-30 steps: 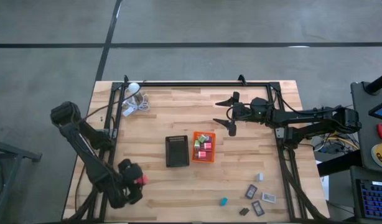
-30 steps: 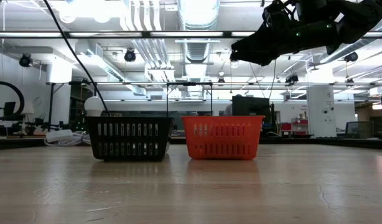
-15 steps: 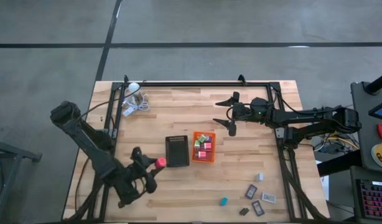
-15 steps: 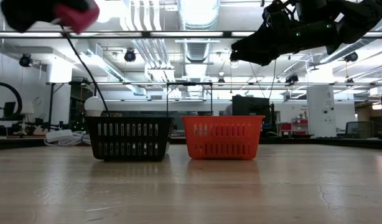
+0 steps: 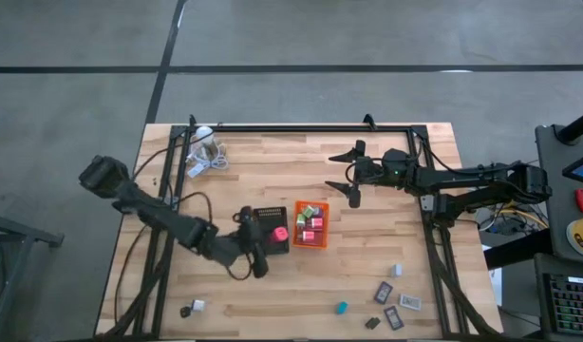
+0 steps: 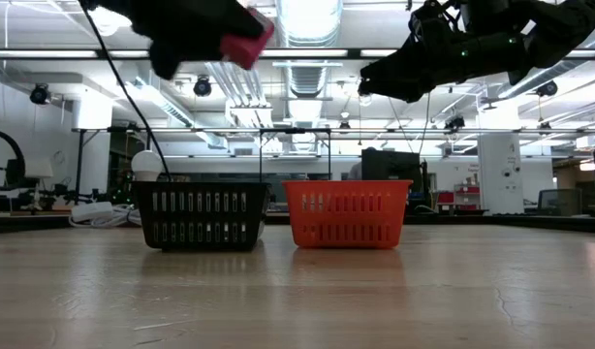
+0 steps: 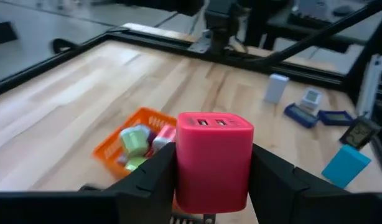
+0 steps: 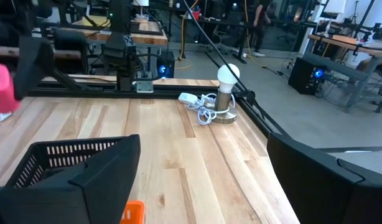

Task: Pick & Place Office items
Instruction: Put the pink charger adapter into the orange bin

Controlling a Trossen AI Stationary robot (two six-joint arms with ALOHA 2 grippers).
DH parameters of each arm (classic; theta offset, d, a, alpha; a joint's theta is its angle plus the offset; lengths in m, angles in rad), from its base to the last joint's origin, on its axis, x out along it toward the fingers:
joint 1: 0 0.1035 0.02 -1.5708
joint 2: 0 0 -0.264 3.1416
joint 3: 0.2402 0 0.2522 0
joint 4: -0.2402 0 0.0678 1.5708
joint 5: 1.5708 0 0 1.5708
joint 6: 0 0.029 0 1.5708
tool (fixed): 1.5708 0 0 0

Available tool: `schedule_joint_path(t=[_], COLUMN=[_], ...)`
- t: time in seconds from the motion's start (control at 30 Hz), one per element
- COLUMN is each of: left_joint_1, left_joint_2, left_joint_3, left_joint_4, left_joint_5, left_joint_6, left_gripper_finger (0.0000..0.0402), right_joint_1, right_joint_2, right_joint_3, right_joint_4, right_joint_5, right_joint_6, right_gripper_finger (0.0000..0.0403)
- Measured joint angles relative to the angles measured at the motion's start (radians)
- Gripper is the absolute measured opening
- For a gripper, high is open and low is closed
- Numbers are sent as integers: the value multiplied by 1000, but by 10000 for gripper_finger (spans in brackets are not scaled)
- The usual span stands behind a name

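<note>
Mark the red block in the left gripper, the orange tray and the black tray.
red block (image 7: 213,163), left wrist view, its front face.
orange tray (image 6: 346,213), low view, its slotted wall.
black tray (image 6: 202,215), low view, its slotted wall.

You look down on a pale wooden tabletop (image 5: 272,166) of butcher-block planks, edged by a black metal frame (image 5: 301,127). Around it lies a grey concrete floor (image 5: 73,76) crossed by dark lines. From table height you see a large workshop behind: rows of ceiling lights (image 6: 307,15), exposed ducts and pipes (image 6: 215,78), a white column (image 6: 499,160), and benches (image 8: 340,43) farther off carrying equipment.
</note>
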Motion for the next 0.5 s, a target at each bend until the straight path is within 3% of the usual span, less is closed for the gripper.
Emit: schedule_joint_path(t=[0.23, 0.5], left_joint_1=[163, 295], left_joint_2=[73, 210], left_joint_3=[-48, -23], left_joint_4=[199, 303], left_joint_5=[282, 521], left_joint_6=[107, 172], left_gripper_finger=[165, 165], right_joint_1=[0, 0], right_joint_2=[-1, -2], right_joint_3=[0, 0], right_joint_4=[0, 1], right_joint_5=[0, 0], right_joint_6=[0, 0], right_gripper_finger=[343, 348])
